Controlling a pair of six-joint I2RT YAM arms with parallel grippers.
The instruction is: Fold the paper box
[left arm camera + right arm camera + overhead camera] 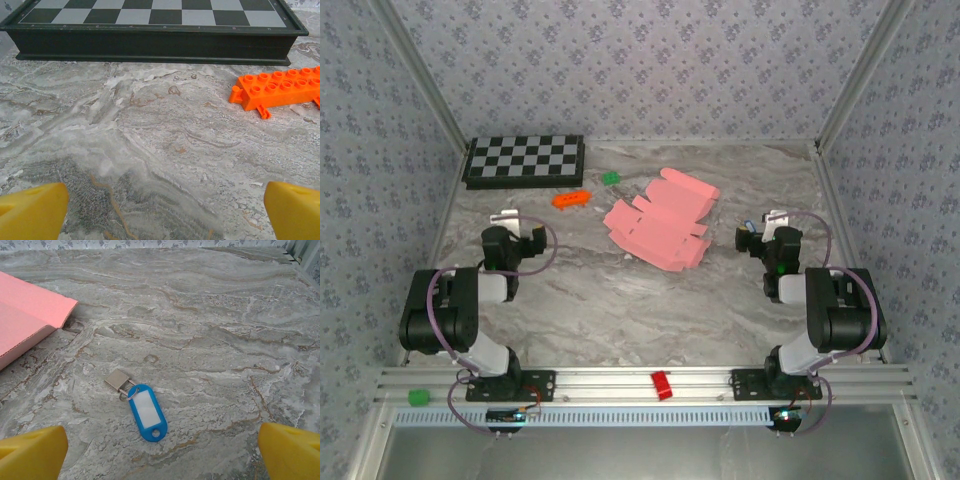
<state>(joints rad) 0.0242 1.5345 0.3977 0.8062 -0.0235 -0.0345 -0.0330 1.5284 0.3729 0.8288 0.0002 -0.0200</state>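
Observation:
The pink paper box [660, 220] lies as a mostly flat die-cut sheet at the middle of the table, with some flaps raised at its far right. One pink corner of the box [27, 320] reaches into the right wrist view at the left. My left gripper [515, 225] rests at the left of the table, well apart from the sheet, its yellow fingertips [32, 212] spread wide over bare table. My right gripper [767, 228] sits to the right of the sheet, fingertips [290, 450] also wide apart, with nothing between them.
A folded chessboard [525, 160] lies at the back left. An orange toy brick [571, 198] and a small green piece [610, 178] sit near it. A blue key tag [145, 412] lies before my right gripper. A red block [662, 384] and green block [417, 397] rest on the front rail.

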